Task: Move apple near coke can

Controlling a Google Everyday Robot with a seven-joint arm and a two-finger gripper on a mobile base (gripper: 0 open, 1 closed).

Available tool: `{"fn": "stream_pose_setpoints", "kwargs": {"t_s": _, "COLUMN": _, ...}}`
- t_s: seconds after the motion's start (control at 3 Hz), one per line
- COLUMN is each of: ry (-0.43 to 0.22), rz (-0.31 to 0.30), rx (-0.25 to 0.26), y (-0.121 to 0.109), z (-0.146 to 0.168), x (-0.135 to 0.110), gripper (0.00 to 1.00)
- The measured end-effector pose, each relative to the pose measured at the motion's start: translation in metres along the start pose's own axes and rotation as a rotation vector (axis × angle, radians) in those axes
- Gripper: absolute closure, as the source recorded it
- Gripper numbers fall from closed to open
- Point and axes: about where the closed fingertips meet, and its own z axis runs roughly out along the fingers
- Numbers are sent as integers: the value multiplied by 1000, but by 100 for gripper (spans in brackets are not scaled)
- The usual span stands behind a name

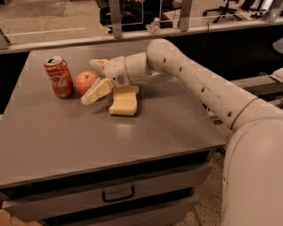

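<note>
Pale yellow sponge (124, 99) lying flat on a grey table (132, 141), just beside the gripper (91, 79) at the table's far left, a drawer (66, 201) with a dark handle (118, 193) below, small clear bottle (154, 25) on the ledge behind, office chair (225, 6) beyond.

Overall level: dim, with a warm orange-brown cast over everything.
Light source: it seemed to be overhead; the table (132, 145) carried a pale sheen in front of the sponge (124, 100).
Shadows: soft and short. A dark patch lay under the gripper (91, 81), which hung low over the table's far left part with its fingers spread beside the apple (85, 82). Fainter shadows sat by the coke can (59, 77) and the sponge.
Glare: a small highlight sat on the can's silver top, and the arm (199, 84) was bright along its upper side.
Background: dark below the far rail, lighter beyond it.
Focus: soft throughout, with blocky outlines.
</note>
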Motion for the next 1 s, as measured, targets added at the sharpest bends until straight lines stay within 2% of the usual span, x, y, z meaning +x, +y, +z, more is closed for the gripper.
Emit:
{"fn": "stream_pose_setpoints", "kwargs": {"t_s": 0.33, "ry": 6, "rz": -5, "rx": 3, "y": 0, "z": -2, "x": 0, "gripper": 0}}
{"fn": "stream_pose_setpoints", "kwargs": {"t_s": 0.67, "ry": 37, "rz": -8, "rx": 93, "y": -6, "z": -29, "x": -4, "gripper": 0}}
{"fn": "stream_pose_setpoints", "kwargs": {"t_s": 1.0, "ry": 112, "rz": -9, "rx": 259, "y": -15, "z": -87, "x": -7, "gripper": 0}}
